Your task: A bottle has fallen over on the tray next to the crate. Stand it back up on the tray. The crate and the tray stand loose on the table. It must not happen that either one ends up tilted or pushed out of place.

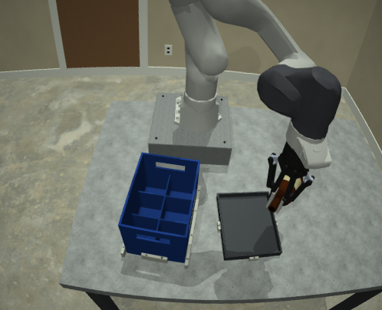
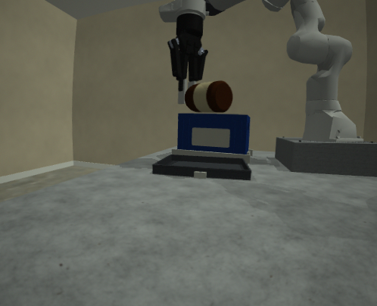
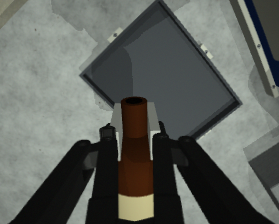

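Observation:
My gripper point(image 1: 281, 201) is shut on the brown bottle point(image 1: 279, 197), which has a cream label band. In the exterior view the bottle point(image 2: 209, 96) hangs well above the dark tray point(image 2: 202, 167), lying nearly level with its base toward the camera, below the gripper point(image 2: 185, 91). In the top view the bottle sits over the tray's point(image 1: 248, 225) far right corner. The wrist view shows the bottle's neck point(image 3: 135, 130) between my fingers, its mouth pointing sideways. The tray holds nothing.
The blue crate point(image 1: 160, 204) with several empty compartments stands left of the tray, on pale rails; its edge shows in the wrist view point(image 3: 270, 30). The arm's grey base block point(image 1: 192, 130) stands behind both.

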You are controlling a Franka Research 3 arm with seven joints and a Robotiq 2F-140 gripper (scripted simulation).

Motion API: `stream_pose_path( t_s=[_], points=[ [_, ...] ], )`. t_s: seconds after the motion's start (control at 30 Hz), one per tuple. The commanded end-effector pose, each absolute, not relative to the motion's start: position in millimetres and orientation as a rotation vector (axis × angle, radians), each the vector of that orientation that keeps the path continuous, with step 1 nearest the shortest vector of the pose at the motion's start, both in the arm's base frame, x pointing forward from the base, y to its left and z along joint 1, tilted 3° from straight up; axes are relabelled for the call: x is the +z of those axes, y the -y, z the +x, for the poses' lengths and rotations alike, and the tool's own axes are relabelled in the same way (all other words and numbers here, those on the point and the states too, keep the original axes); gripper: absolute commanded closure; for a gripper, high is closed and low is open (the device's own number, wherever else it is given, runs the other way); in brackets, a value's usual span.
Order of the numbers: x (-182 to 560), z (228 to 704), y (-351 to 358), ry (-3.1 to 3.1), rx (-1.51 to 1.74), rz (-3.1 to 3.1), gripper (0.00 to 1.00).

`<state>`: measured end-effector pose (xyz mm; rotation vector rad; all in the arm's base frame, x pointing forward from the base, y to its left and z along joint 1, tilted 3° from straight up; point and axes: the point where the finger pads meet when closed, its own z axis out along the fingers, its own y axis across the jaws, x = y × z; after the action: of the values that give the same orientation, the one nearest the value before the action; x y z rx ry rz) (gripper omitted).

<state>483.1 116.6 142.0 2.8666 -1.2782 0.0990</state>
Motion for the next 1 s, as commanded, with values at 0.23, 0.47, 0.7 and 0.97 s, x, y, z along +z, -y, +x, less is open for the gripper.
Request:
stream_pose_path(
  t_s=[0.23, 0.47, 0.7, 0.97],
  points=[
    [143.5, 484.5, -118.5, 1.286, 0.189, 2.838, 1.0],
    [143.5, 483.9, -119.1, 1.278, 0.248, 2.818, 1.0],
    [143.1, 483.0, -119.8, 1.269, 0.3, 2.801, 1.0],
    [142.8, 482.7, -120.1, 1.265, 0.32, 2.794, 1.0]
  ],
)
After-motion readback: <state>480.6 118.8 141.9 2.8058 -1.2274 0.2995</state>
